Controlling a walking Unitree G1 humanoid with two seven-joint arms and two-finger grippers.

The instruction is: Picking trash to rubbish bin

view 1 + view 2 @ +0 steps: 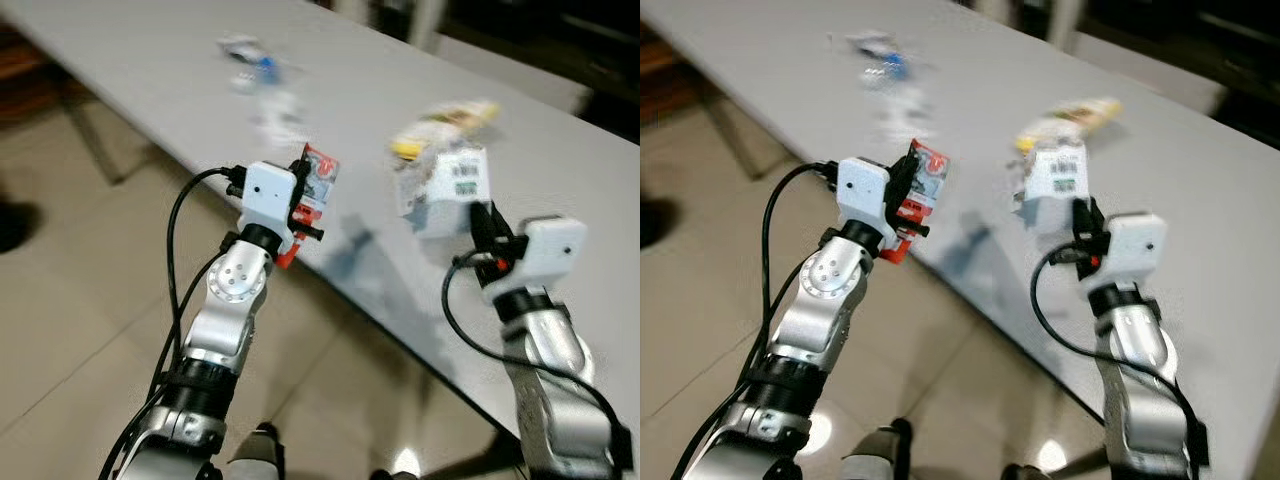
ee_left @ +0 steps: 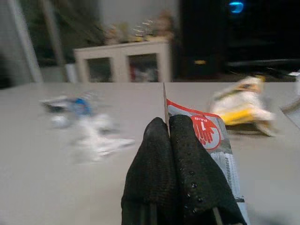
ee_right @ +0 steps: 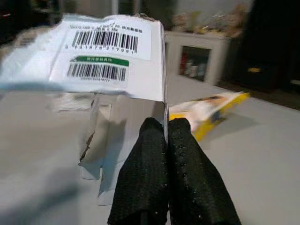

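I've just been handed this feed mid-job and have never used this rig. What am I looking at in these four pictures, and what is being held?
This is a humanoid robot with two silver arms, each ending in two black fingers. The two wide pictures come from its head camera, looking down at a grey table. The other two come from cameras on each wrist, looking along the fingers.

The left gripper is shut on a red and white wrapper, held up near the table's edge. The right gripper is shut on a white cardboard box with barcode labels, pinching one flap.

Still lying on the table: a yellow and white packet beyond the box, and some blurred white and blue scraps farther back.
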